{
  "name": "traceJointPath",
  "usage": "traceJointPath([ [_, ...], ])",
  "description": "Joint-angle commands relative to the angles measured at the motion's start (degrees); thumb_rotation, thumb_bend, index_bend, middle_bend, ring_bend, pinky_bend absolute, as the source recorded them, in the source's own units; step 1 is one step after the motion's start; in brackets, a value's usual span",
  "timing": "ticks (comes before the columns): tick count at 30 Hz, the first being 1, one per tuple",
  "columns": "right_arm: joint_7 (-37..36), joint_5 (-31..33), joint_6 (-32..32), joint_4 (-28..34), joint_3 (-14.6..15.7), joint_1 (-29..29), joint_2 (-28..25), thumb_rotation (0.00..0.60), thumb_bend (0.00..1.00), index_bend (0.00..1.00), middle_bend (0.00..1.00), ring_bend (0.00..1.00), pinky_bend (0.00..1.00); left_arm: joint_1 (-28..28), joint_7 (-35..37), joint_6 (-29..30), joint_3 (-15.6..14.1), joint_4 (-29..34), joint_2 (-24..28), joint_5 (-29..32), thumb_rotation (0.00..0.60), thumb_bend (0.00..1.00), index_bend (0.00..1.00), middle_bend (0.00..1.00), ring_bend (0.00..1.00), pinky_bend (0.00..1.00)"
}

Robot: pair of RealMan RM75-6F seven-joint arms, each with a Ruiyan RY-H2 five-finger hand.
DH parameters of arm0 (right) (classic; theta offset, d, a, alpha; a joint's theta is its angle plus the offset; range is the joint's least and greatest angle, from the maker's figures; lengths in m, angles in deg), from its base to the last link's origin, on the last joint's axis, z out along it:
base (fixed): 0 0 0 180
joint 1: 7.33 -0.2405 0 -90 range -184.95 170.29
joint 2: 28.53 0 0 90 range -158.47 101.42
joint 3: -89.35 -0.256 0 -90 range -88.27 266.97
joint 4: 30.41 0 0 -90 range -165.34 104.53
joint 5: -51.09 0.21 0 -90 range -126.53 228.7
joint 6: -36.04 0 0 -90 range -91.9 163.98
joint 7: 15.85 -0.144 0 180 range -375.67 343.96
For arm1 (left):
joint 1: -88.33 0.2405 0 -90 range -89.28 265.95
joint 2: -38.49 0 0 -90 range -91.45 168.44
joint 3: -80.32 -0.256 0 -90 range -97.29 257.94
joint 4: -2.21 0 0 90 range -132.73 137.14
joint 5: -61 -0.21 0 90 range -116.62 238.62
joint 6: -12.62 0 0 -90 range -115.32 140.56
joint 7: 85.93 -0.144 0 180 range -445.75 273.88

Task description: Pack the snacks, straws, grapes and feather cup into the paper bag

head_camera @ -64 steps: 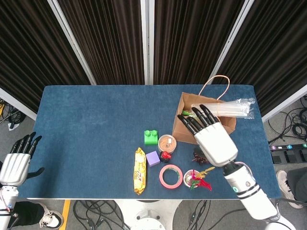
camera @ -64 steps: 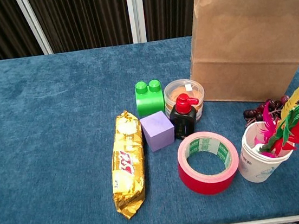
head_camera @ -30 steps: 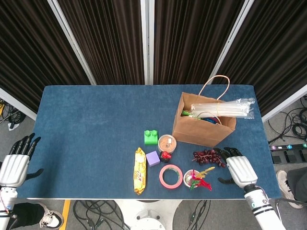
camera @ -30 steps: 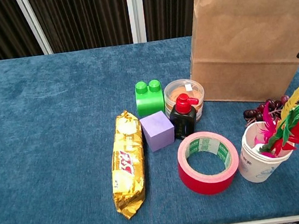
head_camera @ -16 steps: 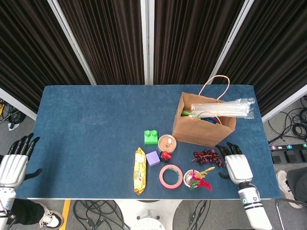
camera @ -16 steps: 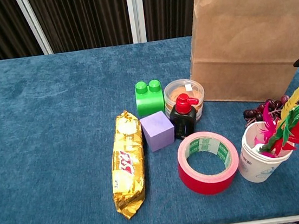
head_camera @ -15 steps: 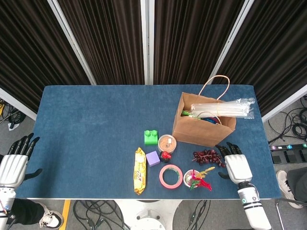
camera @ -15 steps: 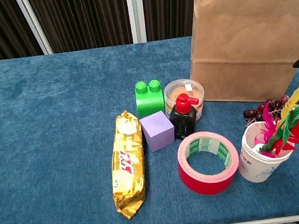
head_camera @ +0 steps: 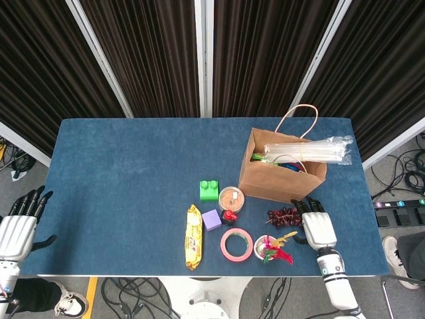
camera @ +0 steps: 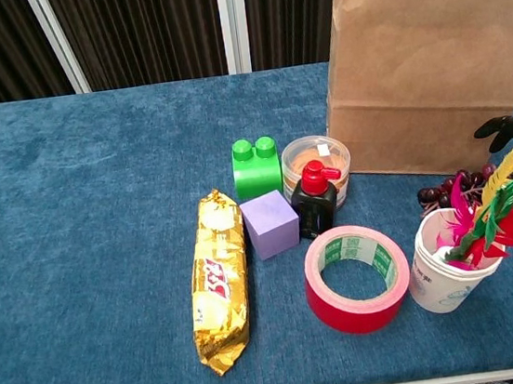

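- Head view: blue cloth table (head_camera: 133, 173) stands before dark pleated curtains (head_camera: 146, 53); cables lie on the grey floor at the right.
- Paper bag (head_camera: 282, 179) stands upright, straws (head_camera: 309, 150) lying across its mouth.
- Right hand (head_camera: 317, 227), fingers spread and holding nothing, sits just beside the grapes (head_camera: 282, 216).
- Left hand (head_camera: 16, 229) hangs off the table's left edge, fingers apart, empty.
- Chest view: snack packet (camera: 218, 279) lies flat near the table's front edge; feather cup (camera: 448, 267) stands upright by the red tape roll (camera: 357, 278).
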Motion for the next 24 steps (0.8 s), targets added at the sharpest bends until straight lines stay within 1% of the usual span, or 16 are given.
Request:
traceJointPath([
  [1, 0.49, 0.57, -0.49, -0.44, -0.41, -0.28, 0.60, 0.600, 0.00, 0.16, 0.21, 0.06, 0.12, -0.01, 0.09, -0.01, 0.01, -0.10, -0.02, -0.02, 0.600, 0.07, 0.10, 0.09, 0.00, 0.14],
  [6, 0.95, 2.18, -1.62, -1.18, -1.33, -0.81, 2.00, 0.600, 0.00, 0.16, 0.21, 0.06, 0.12, -0.07, 0.32, -0.13, 0.08, -0.14, 0.07, 0.05, 0.600, 0.07, 0.10, 0.09, 0.00, 0.14],
  [14, 2.22, 5.82, -4.39, -3.08, -1.90, -1.50, 3.67, 0.600, 0.00, 0.15, 0.22, 0.07, 0.12, -0.10, 0.66, -0.22, 0.23, -0.31, 0.10, 0.25, 0.600, 0.07, 0.10, 0.09, 0.00, 0.14],
  [19, 2.99, 7.80, -5.59, -3.26, -2.25, -1.85, 3.72, 0.600, 0.00, 0.16, 0.24, 0.09, 0.15, -0.03, 0.79, -0.19, 0.22, -0.41, 0.06, 0.31, 0.600, 0.07, 0.10, 0.09, 0.00, 0.14],
  [22, 3.35, 8.08, -5.52, -3.22, -2.39, -2.01, 3.82, 0.600, 0.00, 0.19, 0.25, 0.12, 0.18, -0.04, 0.78, -0.14, 0.22, -0.40, 0.02, 0.23, 0.600, 0.07, 0.10, 0.09, 0.00, 0.14],
  [24, 3.05, 7.98, -5.35, -3.37, -2.54, -2.07, 4.03, 0.600, 0.01, 0.23, 0.26, 0.15, 0.22, -0.01, 0.82, -0.11, 0.17, -0.42, 0.05, 0.16, 0.600, 0.07, 0.10, 0.09, 0.00, 0.14],
])
